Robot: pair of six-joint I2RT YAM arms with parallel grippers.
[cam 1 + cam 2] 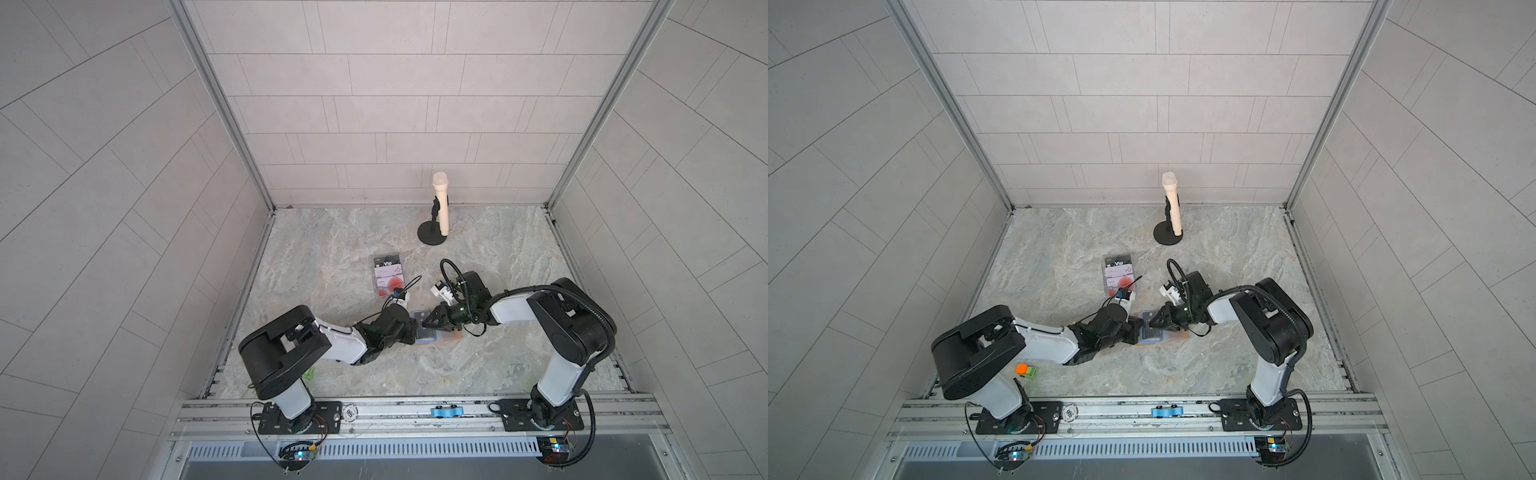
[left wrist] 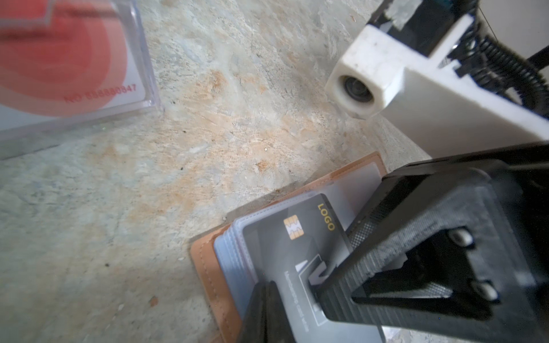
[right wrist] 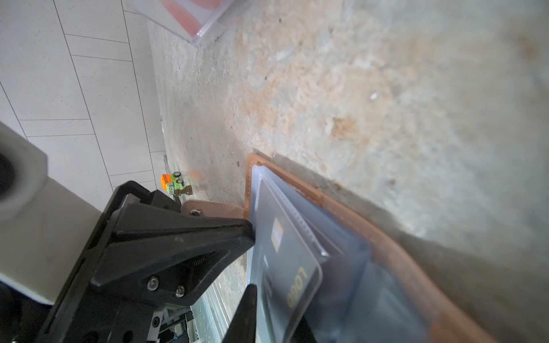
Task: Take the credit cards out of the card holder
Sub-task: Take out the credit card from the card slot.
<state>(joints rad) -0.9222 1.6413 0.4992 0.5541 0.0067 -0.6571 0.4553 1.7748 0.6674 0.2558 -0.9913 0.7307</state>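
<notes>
I have the tan-pink leather card holder [image 1: 453,336] lying open on the marbled stone worktop [image 1: 415,374], just below the middle of both top views, and both claws meet over it. In the left wrist view, lower right, a dark grey plastic card [image 2: 276,252] with a gold chip and gold "LOGO" sits among the blue-grey clear sleeves [image 2: 225,255]. My left claw [image 3: 248,234] is closed, its tip against the sleeves' edge beside the snap tab [image 3: 208,209]. My right claw [image 1: 428,324] touches that card's edge; I cannot tell how wide it stands or whether it grips. The clear plastic box [image 1: 386,276] of other cards lies apart, up and left.
</notes>
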